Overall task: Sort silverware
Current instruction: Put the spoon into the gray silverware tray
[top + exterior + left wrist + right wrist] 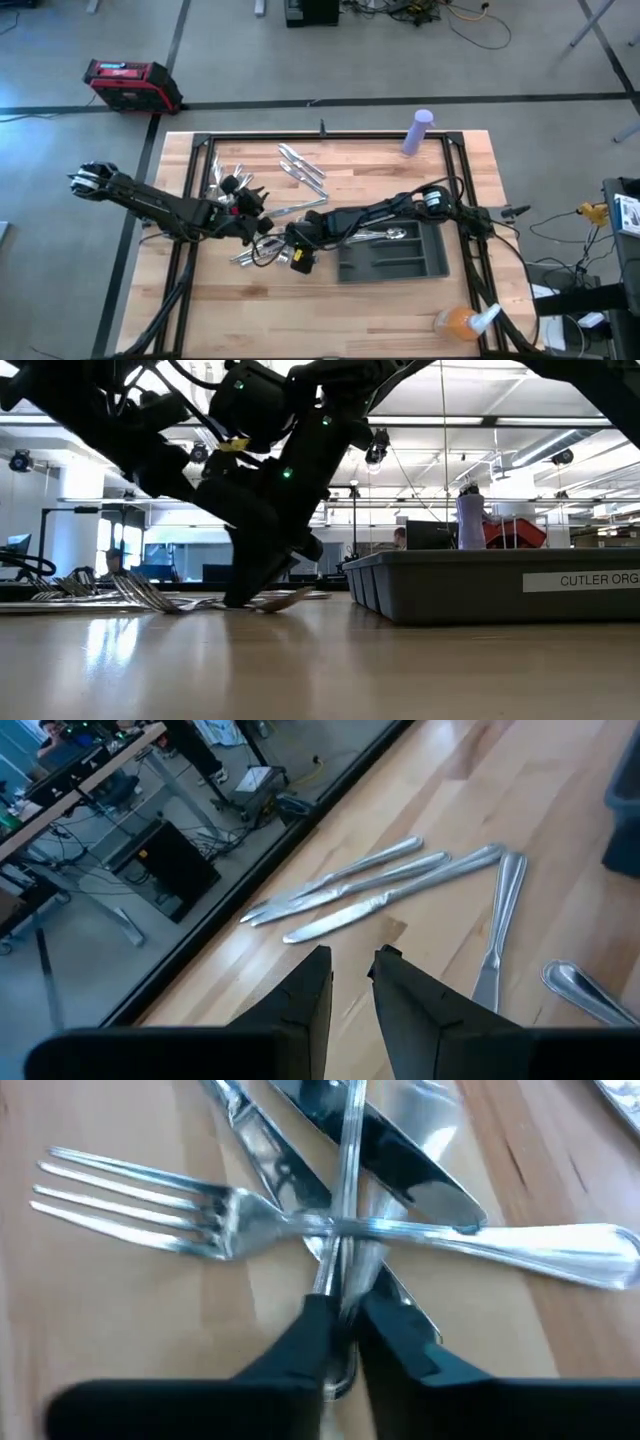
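The silverware lies in groups on the wooden table: knives (300, 165) at the far middle, forks (225, 182) at the far left, and a crossed pile (255, 250) left of the dark grey tray (390, 262). My right gripper (342, 1335) is down in that pile, shut on one slim piece. A fork (150, 1205) lies across that piece, with knife blades (400, 1160) beside it. My left gripper (350, 975) hovers just left of it above the table, narrowly open with nothing between its fingers. It looks toward three knives (350, 885). My right gripper pinches the slim handle (342, 1295) of one piece of silverware between its two fingers, close to the handle's rounded free end. The fingers slant down from the table's right side. The handle runs on ahead of them under the crossing fork, in the pile on the table.
The tray holds a few pieces (385, 237) in its far compartment. A purple cylinder (418, 132) stands at the far edge and an orange spray bottle (462, 322) at the near right. A loose handle (500, 915) and a fourth knife lie near my left gripper.
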`<state>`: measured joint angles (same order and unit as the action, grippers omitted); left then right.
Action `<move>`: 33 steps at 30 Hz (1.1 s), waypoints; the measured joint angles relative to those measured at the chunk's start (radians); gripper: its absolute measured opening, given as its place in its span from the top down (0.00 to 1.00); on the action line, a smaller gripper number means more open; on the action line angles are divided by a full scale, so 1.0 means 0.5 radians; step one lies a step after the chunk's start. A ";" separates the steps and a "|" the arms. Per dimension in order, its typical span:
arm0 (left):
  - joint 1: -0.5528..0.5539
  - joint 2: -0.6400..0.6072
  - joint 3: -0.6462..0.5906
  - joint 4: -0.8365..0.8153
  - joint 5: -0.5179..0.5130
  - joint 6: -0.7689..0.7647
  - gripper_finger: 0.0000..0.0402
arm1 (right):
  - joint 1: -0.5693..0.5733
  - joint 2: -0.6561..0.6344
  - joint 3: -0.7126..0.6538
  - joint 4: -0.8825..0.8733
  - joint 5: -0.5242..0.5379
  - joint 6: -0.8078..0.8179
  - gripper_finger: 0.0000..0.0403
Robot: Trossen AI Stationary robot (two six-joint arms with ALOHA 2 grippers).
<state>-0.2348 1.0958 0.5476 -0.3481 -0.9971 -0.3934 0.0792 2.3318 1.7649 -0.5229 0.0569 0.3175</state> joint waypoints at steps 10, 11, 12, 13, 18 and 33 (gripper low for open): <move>0.000 0.030 0.012 0.073 0.002 -0.001 0.84 | -0.050 -0.107 -0.013 -0.195 -0.020 -0.118 0.99; 0.000 0.032 0.016 0.083 0.002 -0.003 0.84 | -0.054 -0.117 -0.013 -0.246 -0.009 -0.120 0.99; 0.000 0.033 0.020 0.087 0.005 -0.007 0.84 | -0.058 -0.136 -0.016 -0.295 -0.001 -0.121 1.00; 0.000 0.032 0.021 0.088 0.019 -0.010 0.84 | -0.062 -0.155 -0.019 -0.338 0.018 -0.120 1.00; 0.000 0.035 0.020 0.129 0.032 -0.017 0.84 | -0.061 -0.214 -0.019 -0.507 0.196 -0.144 1.00; 0.000 0.042 0.018 0.150 0.028 -0.016 0.84 | -0.064 -0.420 -0.016 -0.652 0.216 -0.271 1.00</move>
<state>-0.2348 1.1168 0.5568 -0.2729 -0.9829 -0.4015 0.0471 2.1218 1.7570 -0.8488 0.1651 0.1820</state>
